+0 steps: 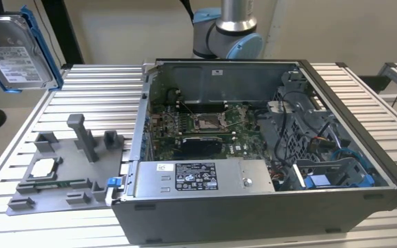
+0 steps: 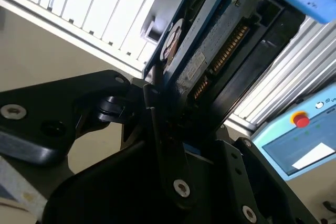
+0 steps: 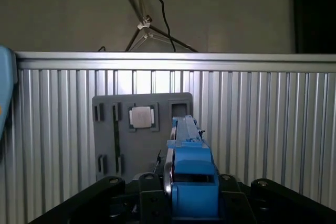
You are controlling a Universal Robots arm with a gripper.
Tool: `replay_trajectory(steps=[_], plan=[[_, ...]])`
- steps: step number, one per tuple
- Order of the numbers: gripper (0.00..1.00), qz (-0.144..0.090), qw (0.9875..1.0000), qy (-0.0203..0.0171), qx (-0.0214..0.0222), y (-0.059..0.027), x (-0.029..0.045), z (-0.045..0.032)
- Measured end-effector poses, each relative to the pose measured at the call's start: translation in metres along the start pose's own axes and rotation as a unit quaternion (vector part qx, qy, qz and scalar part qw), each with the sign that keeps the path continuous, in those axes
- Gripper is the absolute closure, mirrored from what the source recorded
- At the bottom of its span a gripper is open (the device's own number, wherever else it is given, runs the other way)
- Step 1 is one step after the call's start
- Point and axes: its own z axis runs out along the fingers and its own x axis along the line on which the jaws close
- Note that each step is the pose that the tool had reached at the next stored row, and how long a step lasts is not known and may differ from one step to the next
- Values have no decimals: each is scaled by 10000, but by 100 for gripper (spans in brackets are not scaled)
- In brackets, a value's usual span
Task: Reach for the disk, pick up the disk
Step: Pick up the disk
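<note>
Exterior view: the disk (image 1: 20,51) hangs upright with its label showing, at the exterior view's left, raised off the slatted table (image 1: 95,88) and well apart from the open computer case (image 1: 268,212).
Second wrist view: the gripper (image 2: 176,116) is clamped tight on the disk's edge.
First wrist view: the disk is seen edge-on, with the grey fixture tray (image 3: 142,129) beyond it.
Room: the disk's sides touch nothing but the fingers.
</note>
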Motion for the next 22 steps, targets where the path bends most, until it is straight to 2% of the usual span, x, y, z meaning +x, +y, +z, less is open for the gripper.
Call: replay_trajectory(steps=[22], plan=[[100,0,10000,0,0,7,2,-386]])
